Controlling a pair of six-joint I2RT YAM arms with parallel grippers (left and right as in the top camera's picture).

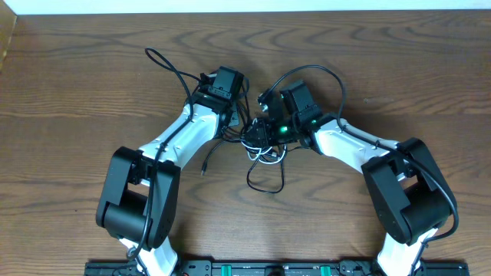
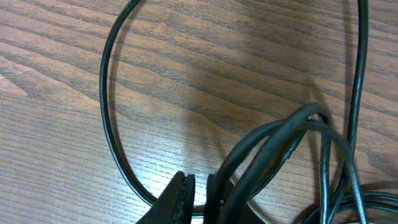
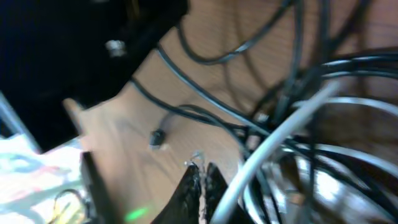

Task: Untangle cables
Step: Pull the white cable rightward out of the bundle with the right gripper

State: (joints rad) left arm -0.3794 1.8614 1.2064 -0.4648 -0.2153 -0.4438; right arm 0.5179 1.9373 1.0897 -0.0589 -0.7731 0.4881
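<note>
With your left gripper nearly closed, seemingly on a black cable, and your right gripper closed, seemingly on a thin cable, pull slowly, because the cables lie knotted mid-bench, far from every edge.

Wooden table, tangled black and white cables mid-table

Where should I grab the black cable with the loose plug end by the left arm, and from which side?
Probably the straight stretch of the black cable just behind its plug end, from above with jaws across it. That part lies flat and alone on the table, clear of the tangle.
</note>
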